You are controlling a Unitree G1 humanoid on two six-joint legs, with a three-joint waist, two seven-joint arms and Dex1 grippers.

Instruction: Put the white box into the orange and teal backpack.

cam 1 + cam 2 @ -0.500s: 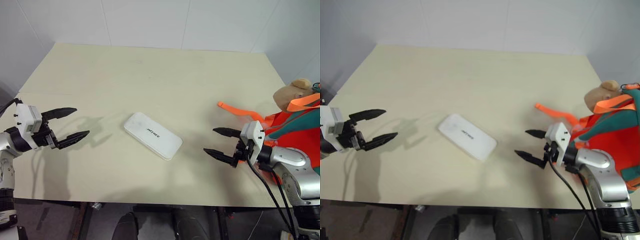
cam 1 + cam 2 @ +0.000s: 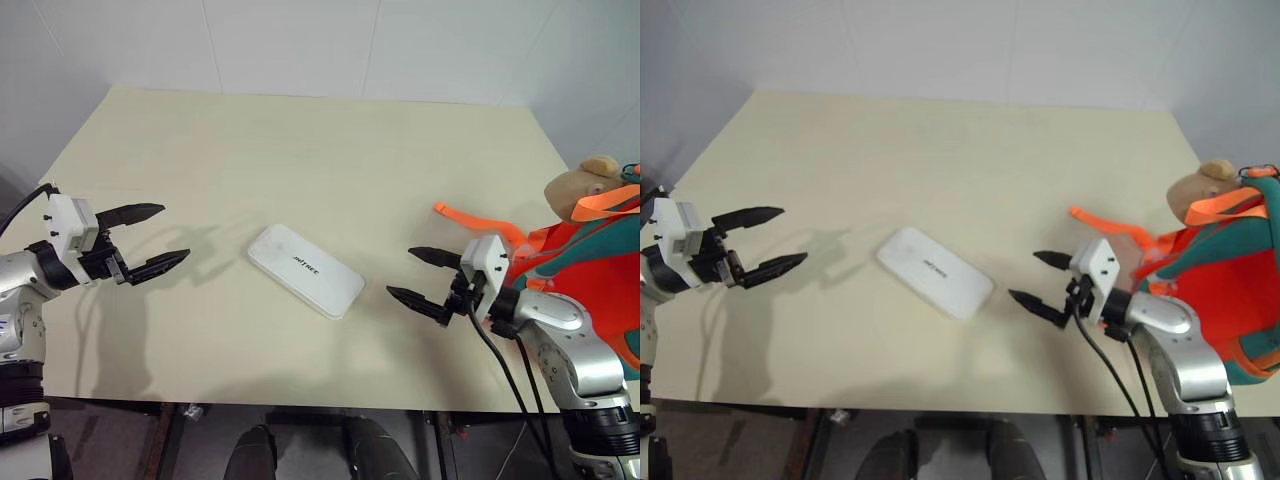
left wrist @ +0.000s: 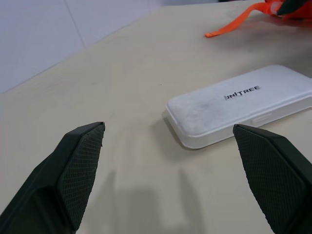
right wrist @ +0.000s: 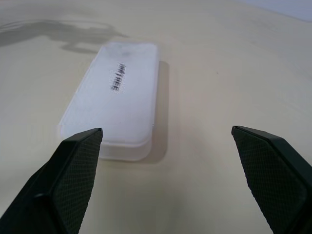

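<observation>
The white box (image 2: 306, 270) lies flat near the middle of the table, lettering up, turned at a slant. Left of it my left gripper (image 2: 152, 238) hovers open and empty, its black fingers pointing toward the box. To the box's right my right gripper (image 2: 418, 275) is open too, a short gap from the box's near end. The box also shows between the left fingers (image 3: 80, 168) as a white case (image 3: 239, 104), and ahead of the right fingers (image 4: 73, 173) as the box (image 4: 117, 95). The orange and teal backpack (image 2: 590, 270) stands at the table's right edge behind my right arm.
A tan plush toy (image 2: 580, 187) sits on the backpack's top. An orange strap (image 2: 478, 222) trails from the backpack onto the table (image 2: 300, 150), just behind my right gripper. White walls close in behind and to the right.
Both grippers have moved inward toward the box, the right one by a bit more. The box has not moved.
</observation>
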